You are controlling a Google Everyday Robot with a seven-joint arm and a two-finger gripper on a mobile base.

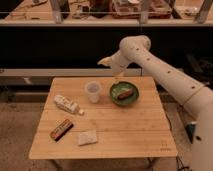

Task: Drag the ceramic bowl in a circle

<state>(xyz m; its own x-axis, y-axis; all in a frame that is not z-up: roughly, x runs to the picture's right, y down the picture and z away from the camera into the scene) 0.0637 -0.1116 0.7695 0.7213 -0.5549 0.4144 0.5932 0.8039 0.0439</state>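
- At the near edge of the counter [150,145]: a brown bar [61,129] lies at an angle toward the left. A pale flat packet [87,137] lies just beside it on the right.
- Mid-left: a white bottle [67,104] lies on its side.
- Farther back, near centre: a translucent cup [93,91] stands upright.
- Just right of the cup, apart from it: the dark-green bowl [115,98] sits flat on the counter, with a brown oblong item [125,93] inside.
- Above the counter: the pincer [119,76] points down. I cannot tell whether it touches the bowl's rim. It is wide open and holds nothing.
- Behind: the white arm [160,70] reaches in from the right, over the counter's far right part.
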